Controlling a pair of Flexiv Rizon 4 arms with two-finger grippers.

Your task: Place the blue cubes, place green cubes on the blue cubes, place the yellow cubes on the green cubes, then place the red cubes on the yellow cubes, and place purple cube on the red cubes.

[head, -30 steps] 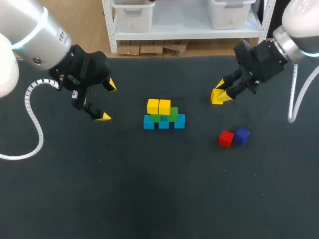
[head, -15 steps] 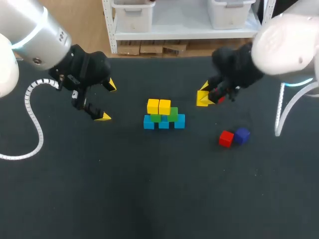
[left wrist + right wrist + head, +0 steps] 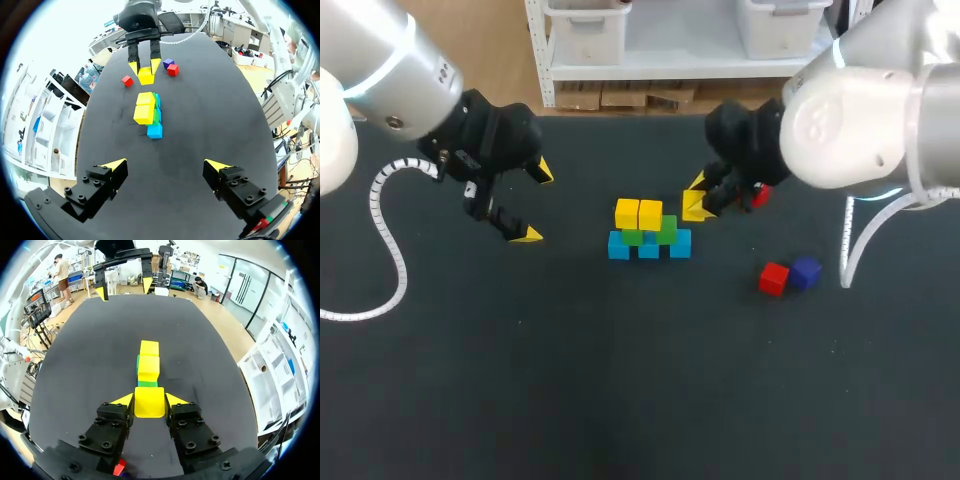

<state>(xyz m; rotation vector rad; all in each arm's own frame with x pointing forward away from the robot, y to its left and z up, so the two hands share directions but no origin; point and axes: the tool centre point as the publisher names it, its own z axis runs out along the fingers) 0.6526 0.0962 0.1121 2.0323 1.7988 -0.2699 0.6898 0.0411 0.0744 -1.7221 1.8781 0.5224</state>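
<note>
So the right gripper (image 3: 150,400) has a bright yellow cube (image 3: 149,407) pinched squarely between both fingers, hanging just right of the little block stack (image 3: 648,232). Makes sense to me. The stack has blue cubes (image 3: 618,246) at the bottom, green cubes (image 3: 667,227) on those and two yellow ones on top. The rightmost green looks bare, so I'd guess that's the landing spot.

The left gripper (image 3: 534,203) sits well left of the stack with its fingers spread wide and nothing in them, so it's out of the way. A small red cube (image 3: 773,279) and the purple cube (image 3: 806,272) wait side by side well right of the stack. A second red cube (image 3: 127,80) lies near the stack, just past the right gripper. There's loads of bare black tabletop (image 3: 620,380) all round the stack, and the edges are nowhere near it.
</note>
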